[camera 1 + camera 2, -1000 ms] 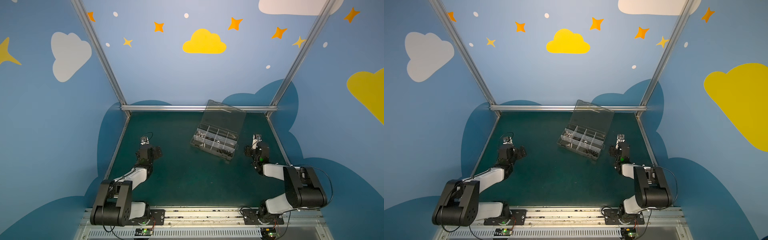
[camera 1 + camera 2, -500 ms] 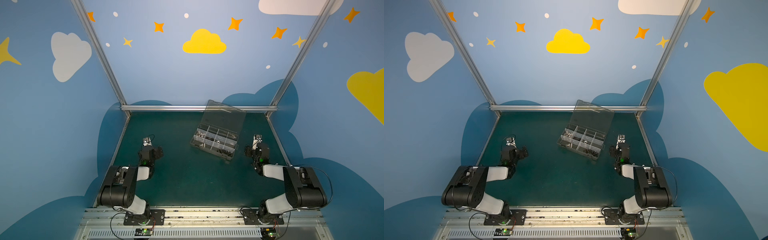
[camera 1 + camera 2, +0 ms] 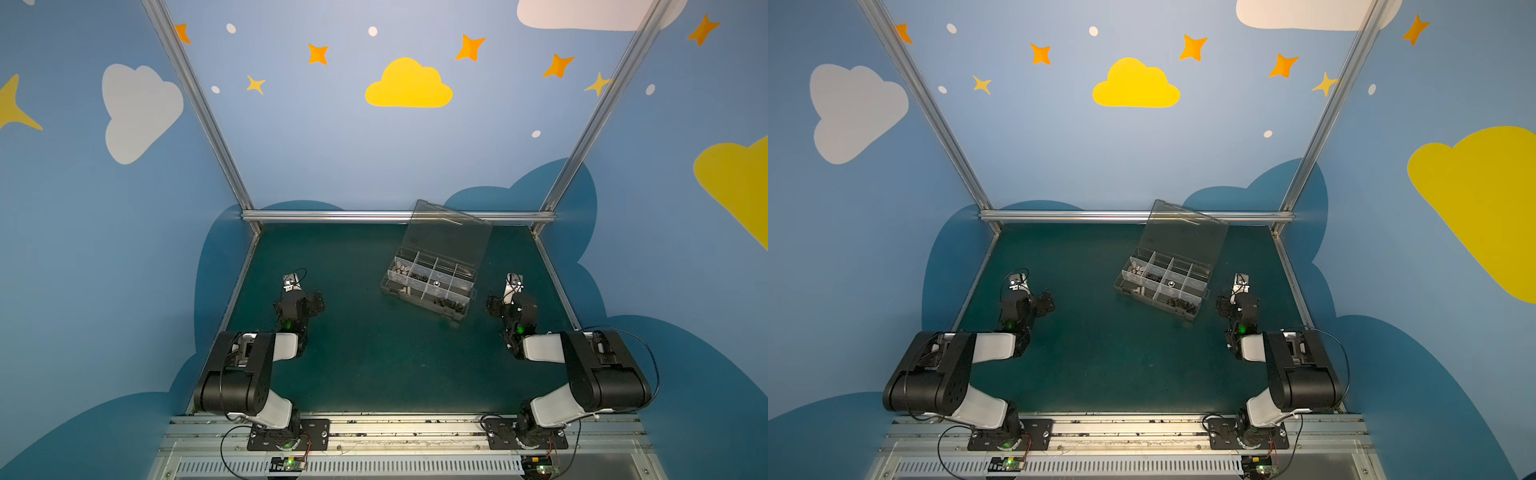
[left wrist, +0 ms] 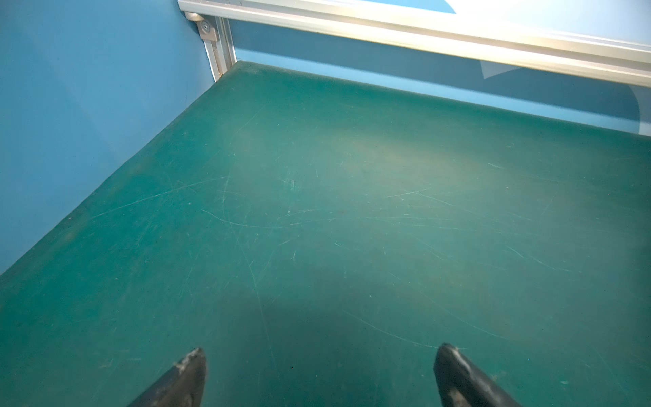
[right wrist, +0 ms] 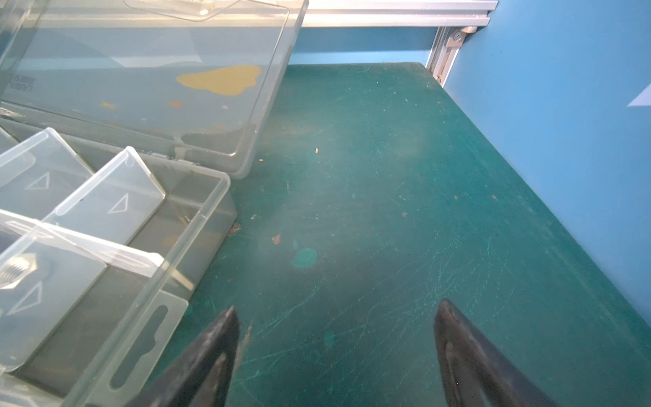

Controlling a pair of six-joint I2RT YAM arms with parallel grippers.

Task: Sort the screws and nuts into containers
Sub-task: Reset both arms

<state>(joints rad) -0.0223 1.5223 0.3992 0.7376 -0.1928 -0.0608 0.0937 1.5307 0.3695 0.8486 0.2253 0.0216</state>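
Note:
The containers are the compartments of one clear organizer box [image 3: 428, 286] [image 3: 1160, 286] at the mat's back right, its lid [image 3: 446, 232] raised. In both top views, black screws [image 3: 449, 303] fill a front compartment, silver pieces [image 3: 402, 269] lie in a back one, and a silver nut [image 3: 437, 284] sits alone. My left gripper [image 3: 311, 301] [image 4: 320, 366] stands open over bare mat, far left of the box. My right gripper [image 3: 494, 305] [image 5: 336, 324] is open and empty just beside the box's right end wall [image 5: 208, 211]. The silver nut [image 5: 16, 269] shows behind a divider.
The green mat [image 3: 374, 353] is scratched, with small specks [image 5: 276, 239] near the box. An aluminium rail [image 3: 395, 216] runs along the back edge, with blue walls close on both sides. The raised lid [image 5: 141, 77] leans toward the rail.
My left arm has swung its elbow forward, its gripper staying near the same spot. The right arm has shifted slightly, and the box has not moved.

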